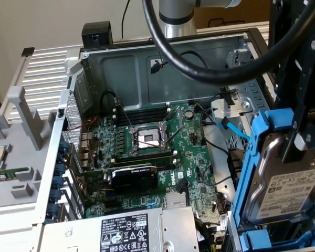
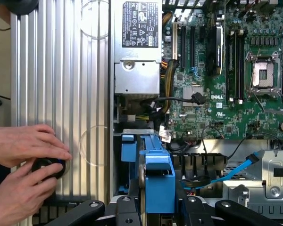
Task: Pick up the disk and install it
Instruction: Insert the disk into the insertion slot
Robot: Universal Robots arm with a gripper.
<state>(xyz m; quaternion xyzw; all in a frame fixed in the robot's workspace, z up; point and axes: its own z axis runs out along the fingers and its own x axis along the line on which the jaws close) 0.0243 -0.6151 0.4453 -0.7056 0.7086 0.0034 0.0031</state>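
Disk [image 1: 291, 197] hanging on edge at the exterior view's lower right, white printed label facing the camera, sitting clipped in a bright blue frame [image 1: 254, 157]. Being gripped from above by the black pincer [image 1: 299, 144], one finger lying across the labelled face, hanging above the end of the open computer case [image 1: 121, 68]. Lying to the exterior view's left of it: motherboard [image 1: 194, 157] with bare CPU socket [image 1: 147, 139], graphics card [image 1: 134, 178] and, nearest the camera, the silver power supply [image 1: 126, 233] showing its warning label. Looping across the top, a thick black cable [image 1: 199, 68]. Trailing near the frame, a blue data cable [image 1: 233, 131].

Looking down from the wrist: disk [image 2: 142, 174] showing edge-on in its blue frame [image 2: 158, 162], sitting clamped between the pincer [image 2: 158, 209] fingers [image 2: 127, 209], hanging over the dark bay between power supply [image 2: 137, 47] and metal drive cage [image 2: 273, 188]. Resting on the ribbed aluminium bench [image 2: 61, 70] beside the case, a person's hands [image 2: 23, 143], pinching a small black round knob [image 2: 49, 167].
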